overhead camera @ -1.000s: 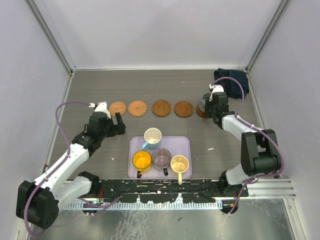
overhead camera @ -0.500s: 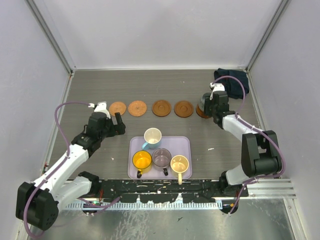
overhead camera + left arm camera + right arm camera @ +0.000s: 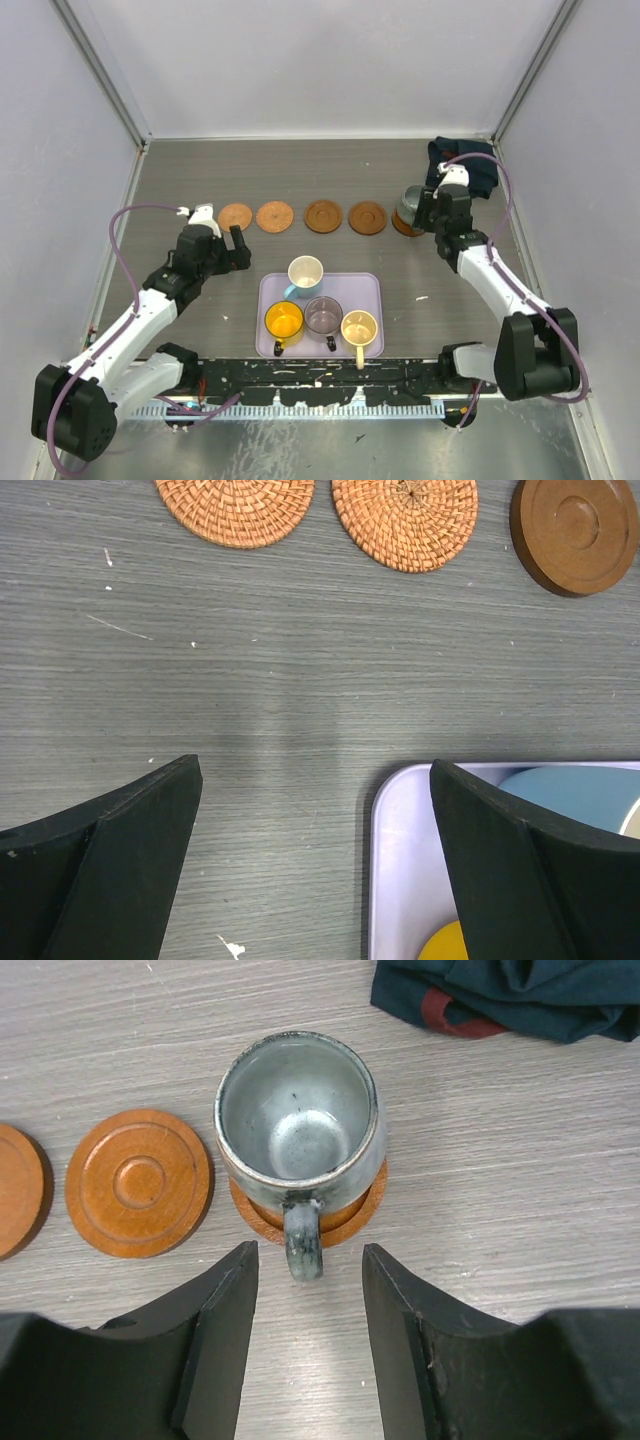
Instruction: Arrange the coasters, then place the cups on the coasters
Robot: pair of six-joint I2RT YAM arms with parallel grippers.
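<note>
Five coasters lie in a row across the table: two woven ones (image 3: 235, 216) (image 3: 274, 216) and two wooden ones (image 3: 323, 216) (image 3: 367, 217). The fifth (image 3: 365, 1210) sits under the grey-green cup (image 3: 298, 1120) at the right end. My right gripper (image 3: 307, 1255) is open just to the right of that cup. The handle tip lies between its fingertips without touching either. Three cups stand on the lilac tray (image 3: 368, 290): orange (image 3: 283, 321), purplish-grey (image 3: 323, 314) and cream-yellow (image 3: 359, 327). The white-and-blue cup (image 3: 305, 272) is at its far edge. My left gripper (image 3: 315, 768) hangs wide open and empty over the table by the tray's far left corner.
A dark folded cloth (image 3: 470, 160) lies in the back right corner, close behind the grey-green cup. Walls enclose the table on the left, right and back. The arm bases and a metal rail run along the near edge.
My right gripper has opened wider and risen beside the grey-green cup, which stays on its coaster. The left arm has not moved.
</note>
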